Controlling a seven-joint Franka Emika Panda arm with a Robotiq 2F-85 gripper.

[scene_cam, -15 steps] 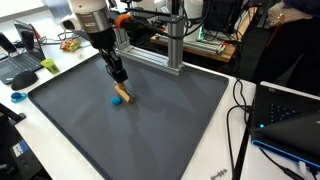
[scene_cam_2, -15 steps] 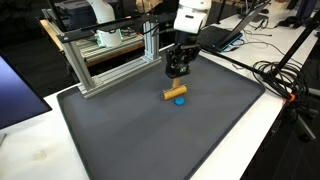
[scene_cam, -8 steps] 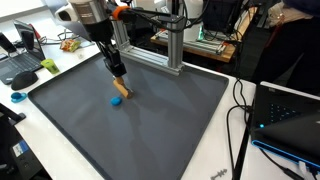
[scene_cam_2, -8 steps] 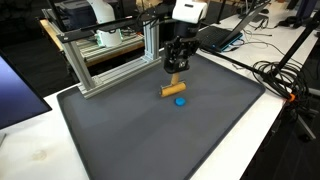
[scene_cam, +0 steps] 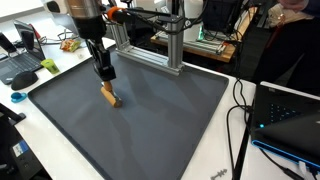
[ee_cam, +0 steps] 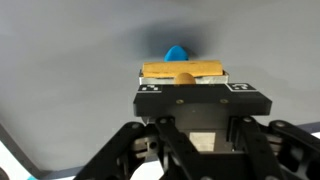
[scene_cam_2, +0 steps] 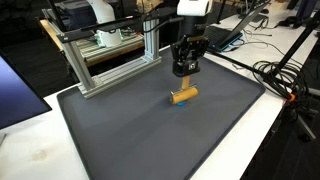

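A short wooden mallet (scene_cam: 108,95) (scene_cam_2: 183,95) hangs just under my gripper (scene_cam: 104,79) (scene_cam_2: 186,77), over the back half of the dark grey mat (scene_cam: 170,125) (scene_cam_2: 150,130). The fingers are shut on it. In the wrist view the mallet's head (ee_cam: 182,69) lies crosswise right at my gripper (ee_cam: 182,79), whose fingertips are hidden behind the black gripper body. A small blue piece (ee_cam: 177,50) sits on the mat directly below the mallet. Only a sliver of this blue piece (scene_cam_2: 178,103) shows in an exterior view.
An aluminium frame (scene_cam: 150,45) (scene_cam_2: 110,55) stands along the back edge of the mat, close behind the arm. Laptops (scene_cam: 22,62) (scene_cam: 290,120) and black cables (scene_cam: 240,100) (scene_cam_2: 280,75) lie on the white table around the mat.
The gripper has shifted sideways and turned. The wooden mallet moved and turned with it, and it now covers most of the blue piece, which stayed put.
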